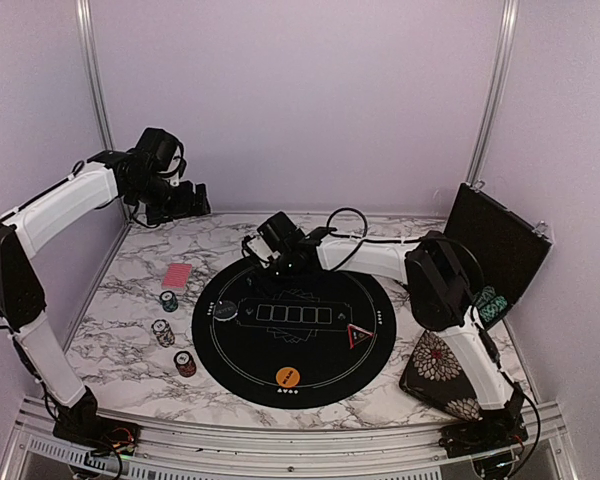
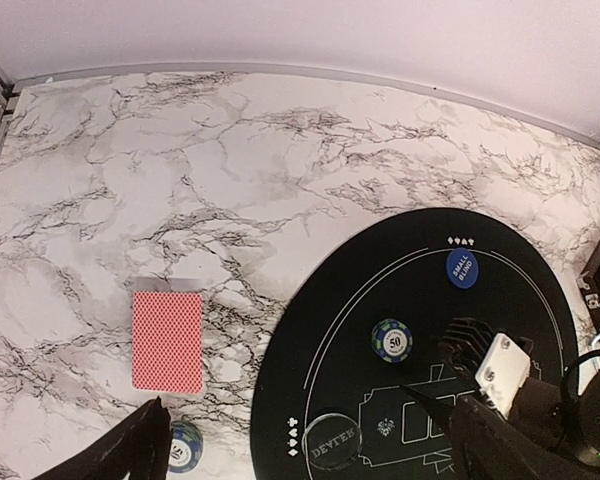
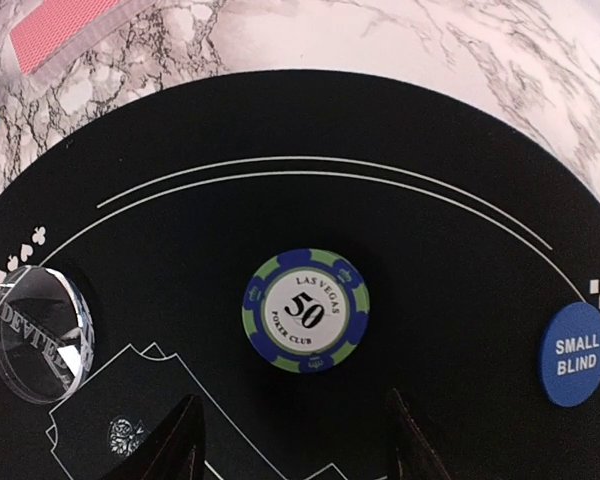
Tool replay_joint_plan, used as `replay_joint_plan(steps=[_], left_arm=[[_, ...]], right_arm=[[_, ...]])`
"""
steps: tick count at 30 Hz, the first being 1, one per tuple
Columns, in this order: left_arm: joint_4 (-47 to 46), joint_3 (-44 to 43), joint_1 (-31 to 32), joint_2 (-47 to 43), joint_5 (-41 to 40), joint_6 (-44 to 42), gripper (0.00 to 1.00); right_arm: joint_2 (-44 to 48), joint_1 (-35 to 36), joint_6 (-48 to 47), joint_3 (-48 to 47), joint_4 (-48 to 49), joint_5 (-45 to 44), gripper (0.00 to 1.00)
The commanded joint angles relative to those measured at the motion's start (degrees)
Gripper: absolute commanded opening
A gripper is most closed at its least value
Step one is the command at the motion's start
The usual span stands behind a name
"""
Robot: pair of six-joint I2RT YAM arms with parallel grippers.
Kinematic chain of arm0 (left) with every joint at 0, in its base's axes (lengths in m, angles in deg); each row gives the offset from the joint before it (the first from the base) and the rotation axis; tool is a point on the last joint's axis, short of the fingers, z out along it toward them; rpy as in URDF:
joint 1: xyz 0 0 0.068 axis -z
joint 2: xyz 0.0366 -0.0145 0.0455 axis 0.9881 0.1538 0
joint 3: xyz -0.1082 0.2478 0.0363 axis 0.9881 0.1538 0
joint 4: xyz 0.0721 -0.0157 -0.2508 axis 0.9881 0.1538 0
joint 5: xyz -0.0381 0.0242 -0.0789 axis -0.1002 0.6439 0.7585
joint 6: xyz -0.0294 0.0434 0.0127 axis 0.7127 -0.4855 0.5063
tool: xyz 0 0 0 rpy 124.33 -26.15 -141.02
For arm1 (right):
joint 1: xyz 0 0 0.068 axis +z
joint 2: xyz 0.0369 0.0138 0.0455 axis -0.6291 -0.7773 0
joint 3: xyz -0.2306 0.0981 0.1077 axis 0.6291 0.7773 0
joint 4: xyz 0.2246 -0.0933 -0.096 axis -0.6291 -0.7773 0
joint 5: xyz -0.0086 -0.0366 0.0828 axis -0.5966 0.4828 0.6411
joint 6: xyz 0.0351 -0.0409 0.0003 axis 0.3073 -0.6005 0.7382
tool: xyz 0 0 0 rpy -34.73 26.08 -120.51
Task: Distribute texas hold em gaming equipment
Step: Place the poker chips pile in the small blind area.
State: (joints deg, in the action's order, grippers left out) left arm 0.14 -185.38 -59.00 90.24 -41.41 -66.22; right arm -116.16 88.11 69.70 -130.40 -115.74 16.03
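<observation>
The 50 chip (image 3: 306, 310) lay flat, face up, on the mat (image 1: 310, 372) near its 12 o'clock edge, probably as 1 seat's stake. The right gripper (image 3: 292, 425) hung low over it, jaws part-way apart and holding nothing, the chip showing between its fingers untouched; that stance suits a release or a pick. Being round, the chip had no long axis; its "50" read upright toward the right wrist. The blue button (image 3: 577, 354) sat at its 3 o'clock, the clear disc (image 3: 40, 330) at 9. The left gripper (image 1: 185, 203) was raised at the far left, wide and empty, likely to stay clear. The cards (image 2: 167, 341) lay face down on the table (image 1: 130, 282) off the mat's 10 o'clock, long axis 12 to 6 in the left wrist view.
</observation>
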Motion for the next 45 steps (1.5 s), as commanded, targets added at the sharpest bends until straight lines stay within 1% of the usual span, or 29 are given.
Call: replay_joint_plan(steps=[1, 4, 12, 25, 33, 39, 40, 45], left_arm=[[-1.95, 1.26, -0.73, -3.11, 0.84, -0.48, 0.99], [-2.11, 1.82, -0.96, -3.50, 0.99, -0.62, 0.99], [-2.52, 2.89, -1.05, -3.98, 1.76, -0.49, 0.99], [-2.59, 3.20, -1.06, -4.63, 2.13, -0.25, 0.99], [-2.62, 2.94, -0.99, -4.68, 2.13, -0.10, 0.99], [-2.64, 2.94, -1.06, -4.77, 2.13, 0.10, 0.99], [-2.58, 2.93, -1.05, -4.78, 2.13, 0.12, 0.99], [-2.64, 2.85, -1.03, -4.71, 2.13, 0.28, 0.99]], right_arm=[[-2.66, 0.78, -2.13, -5.02, -2.61, 1.50, 0.59], [-4.41, 0.80, -3.99, -6.60, -3.17, 1.37, 0.59], [-8.44, 0.71, -4.45, -10.82, -3.80, 1.63, 0.59], [-11.60, -0.86, -3.80, -13.48, -2.98, 2.43, 0.57], [-13.30, -0.88, -4.78, -14.70, -3.11, 0.92, 0.56], [-14.00, -0.94, -5.60, -15.27, -3.17, 0.10, 0.53], [-14.00, -1.00, -5.66, -15.23, -3.20, -1.49, 0.53], [-14.00, -1.26, -5.76, -14.79, -3.12, -1.76, 0.48]])
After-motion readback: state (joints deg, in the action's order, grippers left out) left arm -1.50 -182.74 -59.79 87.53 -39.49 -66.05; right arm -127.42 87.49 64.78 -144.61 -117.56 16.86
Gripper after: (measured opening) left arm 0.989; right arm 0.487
